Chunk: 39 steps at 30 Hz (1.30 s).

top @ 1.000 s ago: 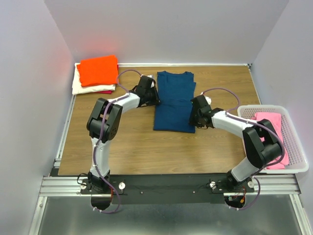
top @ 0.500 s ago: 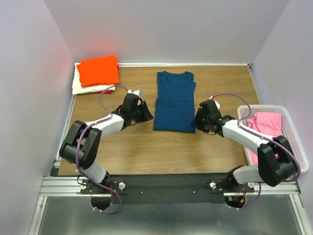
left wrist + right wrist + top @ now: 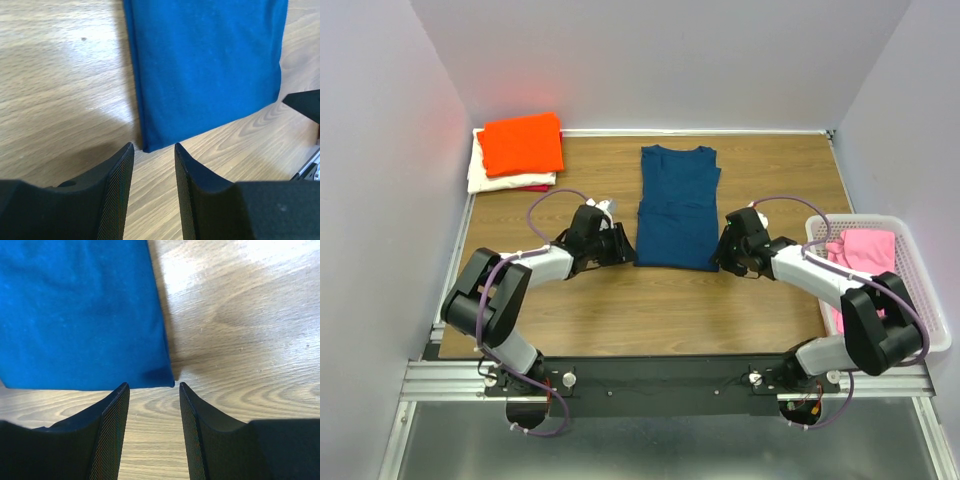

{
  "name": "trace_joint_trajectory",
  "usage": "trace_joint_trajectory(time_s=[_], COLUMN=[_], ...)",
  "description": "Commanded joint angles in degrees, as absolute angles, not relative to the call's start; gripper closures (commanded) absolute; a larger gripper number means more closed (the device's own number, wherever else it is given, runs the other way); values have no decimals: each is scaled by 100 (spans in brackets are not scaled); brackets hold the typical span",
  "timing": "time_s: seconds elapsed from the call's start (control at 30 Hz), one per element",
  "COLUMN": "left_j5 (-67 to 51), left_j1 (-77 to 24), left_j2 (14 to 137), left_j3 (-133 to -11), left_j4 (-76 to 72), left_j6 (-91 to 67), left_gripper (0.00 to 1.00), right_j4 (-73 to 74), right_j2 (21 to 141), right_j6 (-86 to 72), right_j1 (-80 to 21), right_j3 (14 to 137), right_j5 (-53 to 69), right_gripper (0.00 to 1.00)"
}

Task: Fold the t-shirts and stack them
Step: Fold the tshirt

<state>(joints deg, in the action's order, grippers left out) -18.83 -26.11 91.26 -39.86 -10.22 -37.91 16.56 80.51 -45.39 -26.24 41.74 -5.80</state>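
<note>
The navy tee (image 3: 678, 208) is laid flat in the middle of the table (image 3: 570, 310). It's folded in lengthwise to a long narrow strip, with the collar end pointed at the far wall and the hem end toward the arms. A crosswise fold edge can be made out about halfway down it in the top view.

Both arms are stretched out low over the wood, one at each hem corner. The left gripper (image 3: 618, 243) is set just beside the near-left corner and the right gripper (image 3: 724, 252) just beside the near-right one.

In the left wrist view the fingers (image 3: 116, 195) are spread apart with nothing pinched. The tee's corner is framed right ahead of the gap between the tips. It's much the same on the right wrist: fingers (image 3: 107, 440) are spread and nothing is gripped, and the corner is parked right at the inner edge of one tip. Whether the cloth is actually touched by any tip can't be told from these angles. The wood grain is seen under and around both corners, and the cloth is lying flat, not lifted.

Over in the back-left corner of the table, three folded shirts are stacked. The orange tee (image 3: 522, 143) is on top, the cream tee (image 3: 485, 178) is under it, and a sliver of the red tee (image 3: 533, 187) is poking out at the near edge. That lot is well apart from the navy one.

The pink tee (image 3: 868, 262) is bunched up in the white basket (image 3: 920, 290) at the right edge of the table, close by the right arm's elbow.
</note>
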Motion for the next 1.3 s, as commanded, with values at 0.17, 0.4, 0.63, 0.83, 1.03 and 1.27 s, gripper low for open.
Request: trace_joint_trajectory(time_s=[0.17,0.4,0.63,0.83,1.03,1.27], left_j5=[-1952,-1539,-1345,-1309,-1441,-1450], left_j1=[-2794,-3067,-3155,-3173,-3199,-3243], left_j2=[9404,9685,9730,9756,9773,9318], left_j3=[-4008,-4078,-4078,-4183,-4377,-4167], left_j4=[-1239,-1186,-1160,-1116,-1055,-958], left_j6=[-3753,-3832,-3911,-3920,-3902,-4007], left_gripper=[54,54,57,67,98,100], right_j4=[1486,1327,1204,1160,1151,1248], right_j2=[8297,8437,8552,8640,8780,8273], right_j6=[-4658,-4676,-4649,-4597,-4448,-4219], right_j1=[-2584,-2575,-2575,-2558,-2558,-2558], right_j3=[4034,3946,3902,3946,4095,3903], right_j5=[-466,-475,-431,-518,-563,-265], right_gripper=[49,50,51,58,89,100])
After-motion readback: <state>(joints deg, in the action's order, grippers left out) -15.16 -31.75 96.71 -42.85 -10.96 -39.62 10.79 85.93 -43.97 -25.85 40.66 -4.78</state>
